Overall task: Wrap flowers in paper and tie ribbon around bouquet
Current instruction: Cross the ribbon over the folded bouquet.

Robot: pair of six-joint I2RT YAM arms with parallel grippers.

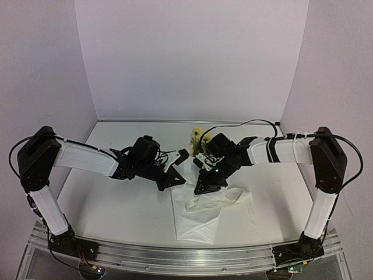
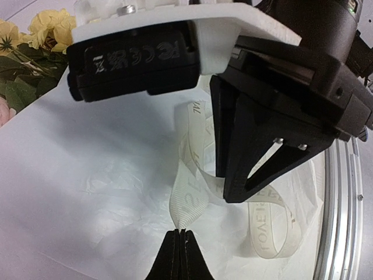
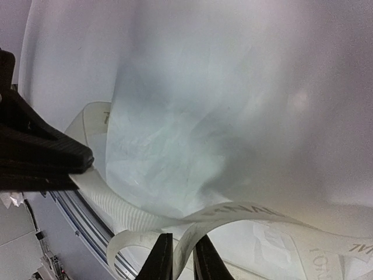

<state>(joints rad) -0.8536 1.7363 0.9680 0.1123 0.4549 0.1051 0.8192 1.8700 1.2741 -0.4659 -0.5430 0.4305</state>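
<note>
L gripper (image 2: 181, 252) is clamped tight on the ribbon (image 2: 187, 195), pinching it edge-on right at the tips. From there the strip rises away from the fingers, loops round and trails off to the R side of them. I read that as the anchor: one end held fixed so the other arm has slack to work with.

R gripper (image 3: 179, 259) has its fingers a crack apart. The ribbon runs thru the gap and looks loose rather than pinched, so prob. a regrasp or a let-go (can't say which).

Both sets of tips hang just above the paper (image 2: 87, 175), which lies crinkled directly under them. The flowers (image 2: 41, 29) sit well beyond the L fingertips, off to their far L, poking out past the sheet's edge. In the R wrist view the L jaw tips are well off to the upper L of the R ones, w/ a long stretch of ribbon between them. That spacing makes sense for forming a knot.

My guess: wrap looks done, tie not yet cinched. Risk is the ribbon slipping out of the R side.
</note>
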